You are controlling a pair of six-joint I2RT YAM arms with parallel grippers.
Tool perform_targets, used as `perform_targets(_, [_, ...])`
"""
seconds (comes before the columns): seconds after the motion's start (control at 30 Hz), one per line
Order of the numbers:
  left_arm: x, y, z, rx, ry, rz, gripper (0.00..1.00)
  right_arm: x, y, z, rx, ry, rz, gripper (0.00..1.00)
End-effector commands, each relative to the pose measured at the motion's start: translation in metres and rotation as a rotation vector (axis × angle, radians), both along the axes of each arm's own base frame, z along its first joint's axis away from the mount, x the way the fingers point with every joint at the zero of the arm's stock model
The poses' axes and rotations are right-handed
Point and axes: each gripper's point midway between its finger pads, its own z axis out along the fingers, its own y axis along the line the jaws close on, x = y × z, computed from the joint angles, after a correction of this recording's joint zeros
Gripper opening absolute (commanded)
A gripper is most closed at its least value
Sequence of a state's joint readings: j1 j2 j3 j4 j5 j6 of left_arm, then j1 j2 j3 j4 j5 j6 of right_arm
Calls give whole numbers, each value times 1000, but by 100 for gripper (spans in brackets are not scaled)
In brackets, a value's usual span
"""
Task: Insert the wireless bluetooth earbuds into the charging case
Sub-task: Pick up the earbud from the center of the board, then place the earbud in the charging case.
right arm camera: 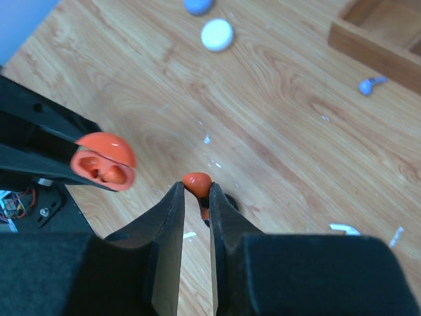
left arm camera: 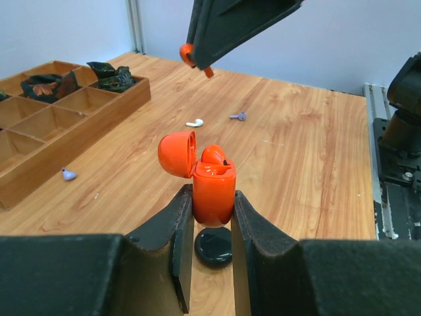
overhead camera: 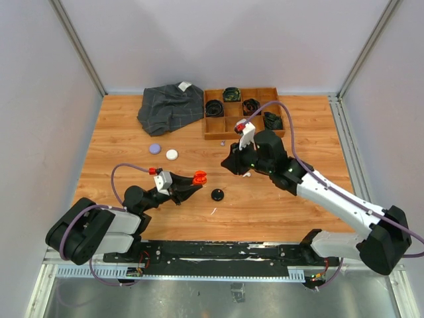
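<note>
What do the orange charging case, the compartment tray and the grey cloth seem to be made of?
Orange charging case: likely moulded plastic, smooth and glossy, with soft highlights.
Compartment tray: wood, matte, visible grain; solid or veneer, unclear.
Grey cloth: woven fabric, matte, crumpled into folds, faint check lines.

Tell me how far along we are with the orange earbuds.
Done: orange case open in the left gripper, one orange bud apparently seated. In hand: the right gripper pinches the second orange earbud, away from the case. Left: seat it; a white earbud and a purple earbud lie loose.
</note>
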State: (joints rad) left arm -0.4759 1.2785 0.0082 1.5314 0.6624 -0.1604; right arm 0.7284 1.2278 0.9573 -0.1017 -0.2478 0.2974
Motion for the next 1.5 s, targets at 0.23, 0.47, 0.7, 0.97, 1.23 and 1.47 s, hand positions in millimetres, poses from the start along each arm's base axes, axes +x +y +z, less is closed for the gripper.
perform_targets(0.23, [-12,3,61,-89,-341,-4,6,-44,45,76,300,-287,77,11])
perform_targets(0.47, [-13,0,74,-111,-368,-23,6,-63,65,76,347,-317,140,11])
perform_targets(0.7, [-14,0,77,-122,-369,-21,6,-68,79,60,327,-299,152,10])
perform_targets(0.97, [-17,6,84,-146,-381,7,6,-70,88,41,295,-277,154,10])
perform_targets(1.23, [-18,8,88,-162,-378,15,6,-68,87,34,280,-280,138,9])
perform_targets(1.47, [-19,7,86,-163,-369,4,6,-70,86,47,328,-304,140,9])
